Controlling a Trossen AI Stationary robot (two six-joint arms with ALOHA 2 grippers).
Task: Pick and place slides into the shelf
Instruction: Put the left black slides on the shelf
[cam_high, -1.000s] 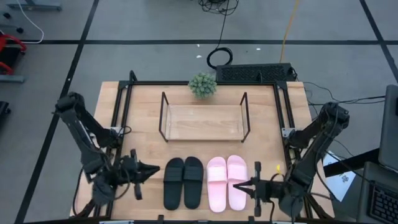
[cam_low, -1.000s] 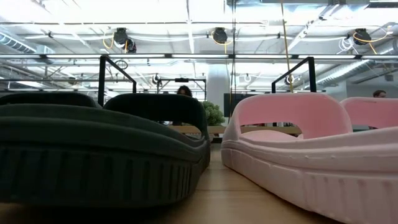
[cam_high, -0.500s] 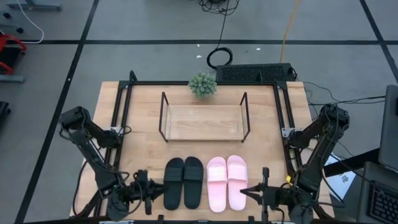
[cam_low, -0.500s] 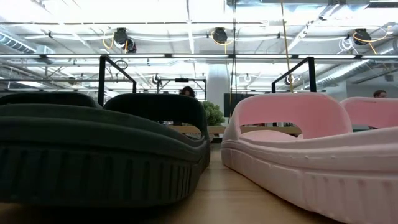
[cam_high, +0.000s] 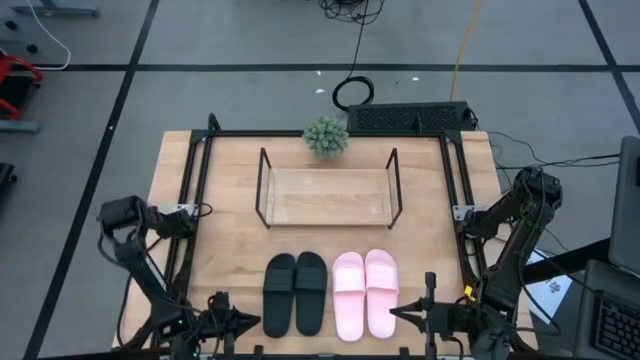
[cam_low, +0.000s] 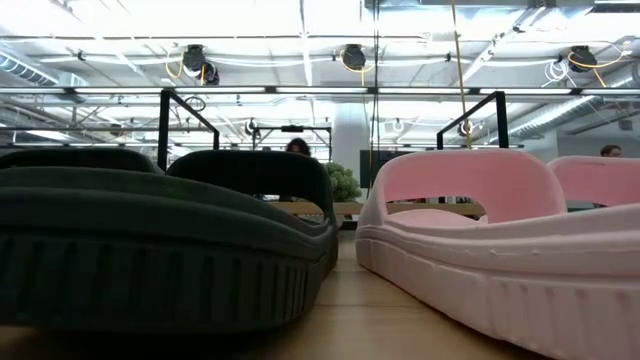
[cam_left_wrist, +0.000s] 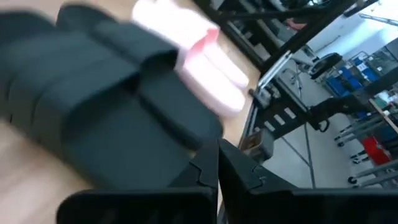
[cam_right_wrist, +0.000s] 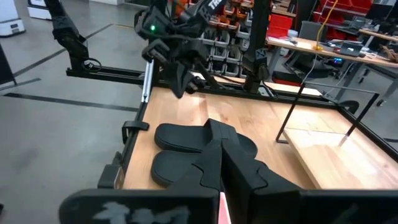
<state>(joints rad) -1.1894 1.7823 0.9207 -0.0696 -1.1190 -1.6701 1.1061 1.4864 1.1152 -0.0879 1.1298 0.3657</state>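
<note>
While the shelf (cam_high: 327, 196) stands bare, four slides (cam_high: 329, 292) wait.

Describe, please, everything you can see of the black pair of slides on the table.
The black pair of slides is matte, rubbery-looking, each with a wide strap and an open toe; the low view shows ribbed sole edges. They lie flat, side by side and touching, on the wooden table near its front edge, in front of the shelf, immediately left of the pink pair. Neither gripper touches them.
</note>
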